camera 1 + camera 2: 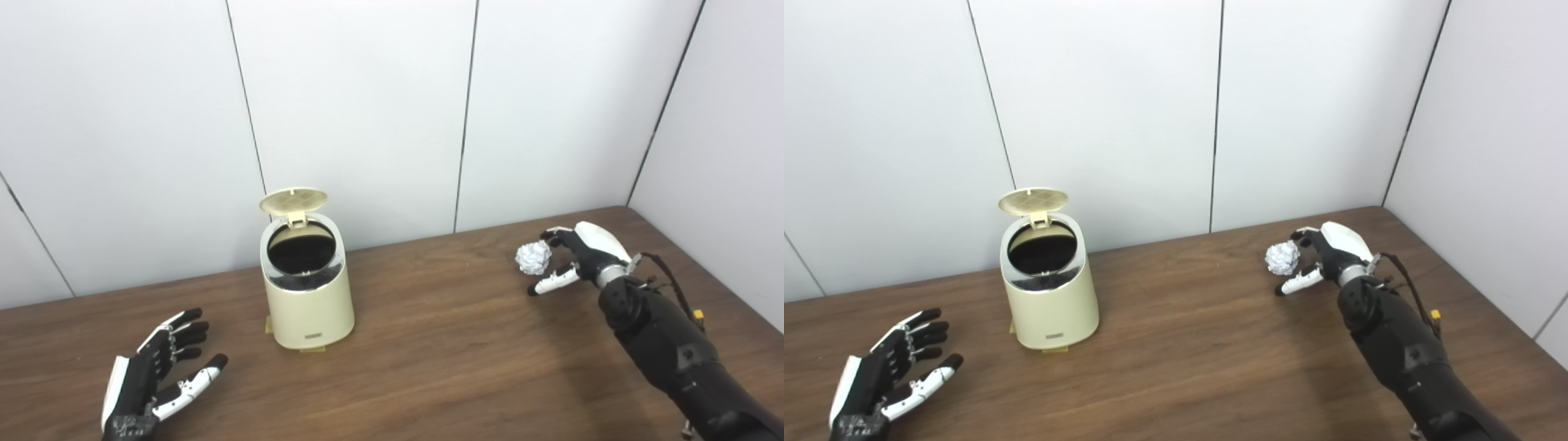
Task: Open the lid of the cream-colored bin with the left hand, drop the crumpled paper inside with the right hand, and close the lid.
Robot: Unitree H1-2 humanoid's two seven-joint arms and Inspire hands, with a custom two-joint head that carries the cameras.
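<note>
The cream-colored bin [309, 300] stands on the brown table left of centre. Its round lid [293, 200] is flipped up at the back, so the dark inside shows. A white crumpled paper ball [533, 258] lies on the table at the far right. My right hand [582, 254] is just beside it, open, with the ball between its curled fingers [554, 236] and its outstretched thumb. My left hand [156, 373] hovers open, palm up, near the front left edge, well clear of the bin and holding nothing.
The wooden table [429, 343] runs to white wall panels at the back and on the right. Small pieces of tan tape stick out at the foot of the bin. Bare tabletop lies between the bin and the paper.
</note>
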